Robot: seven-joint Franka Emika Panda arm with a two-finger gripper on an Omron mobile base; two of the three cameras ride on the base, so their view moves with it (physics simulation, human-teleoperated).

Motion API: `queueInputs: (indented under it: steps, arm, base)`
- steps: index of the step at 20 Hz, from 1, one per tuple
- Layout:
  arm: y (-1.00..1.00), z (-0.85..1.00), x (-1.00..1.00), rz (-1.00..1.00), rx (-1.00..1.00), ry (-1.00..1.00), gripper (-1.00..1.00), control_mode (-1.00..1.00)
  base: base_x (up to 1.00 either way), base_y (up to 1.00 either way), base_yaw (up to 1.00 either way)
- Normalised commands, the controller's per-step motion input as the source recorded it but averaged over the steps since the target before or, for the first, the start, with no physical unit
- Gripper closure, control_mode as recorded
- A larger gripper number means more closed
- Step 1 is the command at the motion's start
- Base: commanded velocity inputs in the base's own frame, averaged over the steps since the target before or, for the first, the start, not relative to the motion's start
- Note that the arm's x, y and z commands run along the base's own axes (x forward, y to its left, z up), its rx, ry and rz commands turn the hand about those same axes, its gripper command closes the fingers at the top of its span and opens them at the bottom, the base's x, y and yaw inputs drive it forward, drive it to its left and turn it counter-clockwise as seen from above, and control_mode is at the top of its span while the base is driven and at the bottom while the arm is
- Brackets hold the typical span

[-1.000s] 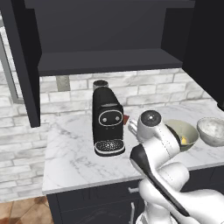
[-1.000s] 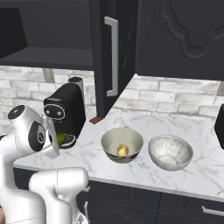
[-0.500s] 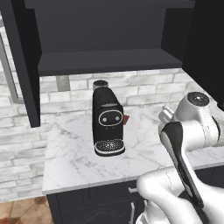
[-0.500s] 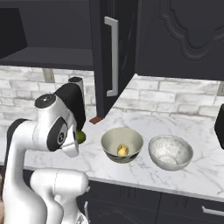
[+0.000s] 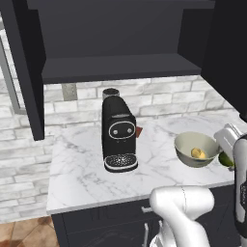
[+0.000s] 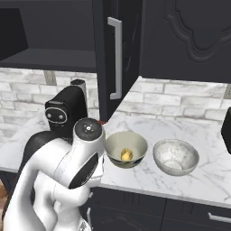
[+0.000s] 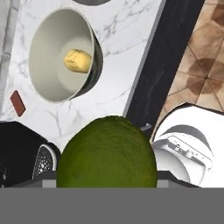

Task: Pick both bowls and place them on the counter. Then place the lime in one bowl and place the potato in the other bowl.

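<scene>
The lime is a dark green ball held close in front of the hand camera, and my gripper is shut on it. It shows as a green patch just right of the olive-beige bowl, above the front edge of the counter. The potato lies inside that bowl, a golden lump. The white-grey marbled bowl stands upright to the right of the olive bowl on the counter.
A black coffee machine stands on the counter left of the bowls, with a small red-brown thing beside it. A dark shelf and cabinets hang above. Brown tiled floor lies past the counter's front edge.
The arm has swung to the right, away from the coffee machine, carrying the lime to beside the olive-beige bowl. The bowls and the potato have not moved.
</scene>
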Motion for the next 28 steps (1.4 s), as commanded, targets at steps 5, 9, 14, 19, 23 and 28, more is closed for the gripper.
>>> queueInputs:
  steps: [5, 9, 14, 19, 23, 28]
  arm:
    - [-0.66, -0.09, -0.38, 0.00, 0.16, -0.21, 1.00, -1.00]
    - [-0.86, 0.00, -0.05, 0.00, 0.12, -0.09, 1.00, -1.00]
    - [-0.81, 0.02, 0.11, -0.01, 0.06, -0.01, 1.00, -1.00]
    - [-0.67, 0.00, 0.39, 0.00, 0.02, 0.00, 1.00, -1.00]
    - [-0.53, 0.00, 0.54, 0.00, 0.00, 0.00, 1.00, -1.00]
    - [-0.44, -0.01, 0.50, 0.00, 0.00, 0.00, 1.00, -1.00]
  base:
    - [0.00, 0.00, 0.00]
    - [0.00, 0.00, 0.00]
    - [0.00, 0.00, 0.00]
    - [0.00, 0.00, 0.00]
    - [0.00, 0.00, 0.00]
    - [0.00, 0.00, 0.00]
